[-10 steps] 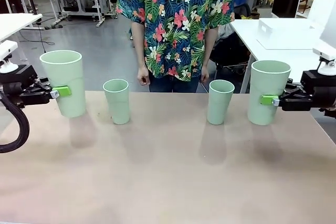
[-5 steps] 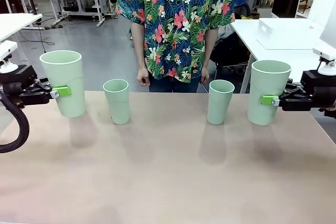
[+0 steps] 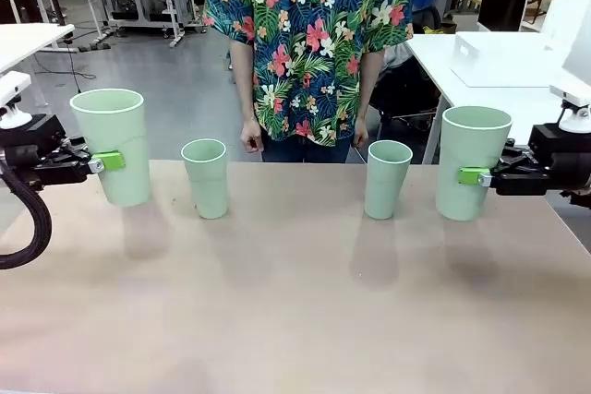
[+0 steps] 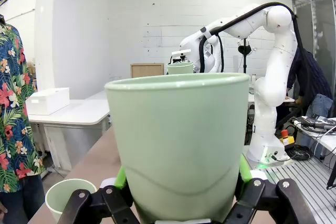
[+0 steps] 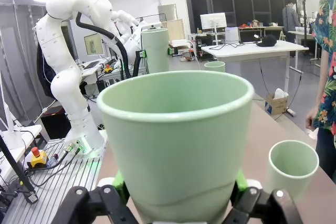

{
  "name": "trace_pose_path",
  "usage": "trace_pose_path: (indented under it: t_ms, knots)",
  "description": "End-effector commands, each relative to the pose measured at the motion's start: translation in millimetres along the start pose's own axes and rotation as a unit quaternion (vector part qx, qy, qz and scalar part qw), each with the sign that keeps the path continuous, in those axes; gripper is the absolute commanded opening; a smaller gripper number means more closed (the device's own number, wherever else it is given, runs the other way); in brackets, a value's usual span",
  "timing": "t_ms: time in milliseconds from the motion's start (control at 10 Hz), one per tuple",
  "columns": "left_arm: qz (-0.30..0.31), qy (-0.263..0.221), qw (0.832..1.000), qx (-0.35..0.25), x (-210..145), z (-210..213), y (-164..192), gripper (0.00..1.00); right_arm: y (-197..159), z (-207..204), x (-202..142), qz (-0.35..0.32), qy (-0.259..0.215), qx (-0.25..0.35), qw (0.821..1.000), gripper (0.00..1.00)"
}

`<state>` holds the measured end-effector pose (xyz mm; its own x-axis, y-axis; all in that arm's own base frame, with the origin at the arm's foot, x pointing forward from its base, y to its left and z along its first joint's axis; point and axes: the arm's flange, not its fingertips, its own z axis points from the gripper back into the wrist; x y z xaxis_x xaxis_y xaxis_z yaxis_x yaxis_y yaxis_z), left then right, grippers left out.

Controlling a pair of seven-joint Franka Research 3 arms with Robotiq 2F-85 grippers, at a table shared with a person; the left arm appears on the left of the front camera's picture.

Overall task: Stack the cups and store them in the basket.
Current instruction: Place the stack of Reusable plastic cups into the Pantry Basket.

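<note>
Four pale mint-green cups show in the front view. My left gripper (image 3: 103, 162) is shut on the far-left cup (image 3: 114, 143), held upright well above the tabletop; that cup (image 4: 181, 142) fills the left wrist view between green pads (image 4: 121, 178). My right gripper (image 3: 476, 176) is shut on the far-right cup (image 3: 472, 160), also upright, seen close as the cup (image 5: 176, 140) in the right wrist view. Two more cups stand free between them, one left of centre (image 3: 206, 177) and one right of centre (image 3: 387, 178). The basket is out of view.
A person in a flowered shirt (image 3: 309, 43) stands at the far edge, hands down by the sides. The brown tabletop (image 3: 295, 311) stretches bare toward me. White tables and desks stand beyond.
</note>
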<state>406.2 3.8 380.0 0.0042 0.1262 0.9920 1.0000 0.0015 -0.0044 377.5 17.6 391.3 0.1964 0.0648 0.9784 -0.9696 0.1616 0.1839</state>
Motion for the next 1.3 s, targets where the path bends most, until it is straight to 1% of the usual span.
trace_pose_path:
  t_ms: [0,1200]
  knots:
    - [-0.001,-0.001,1.0,-0.001,1.0,-1.0,-0.6,0.86,0.0,0.2,0.7,0.001,0.002,-0.002,1.0,0.87]
    - [-0.001,-0.001,1.0,-0.001,1.0,-1.0,-0.6,0.86,0.0,0.2,0.7,0.001,0.002,-0.002,1.0,0.87]
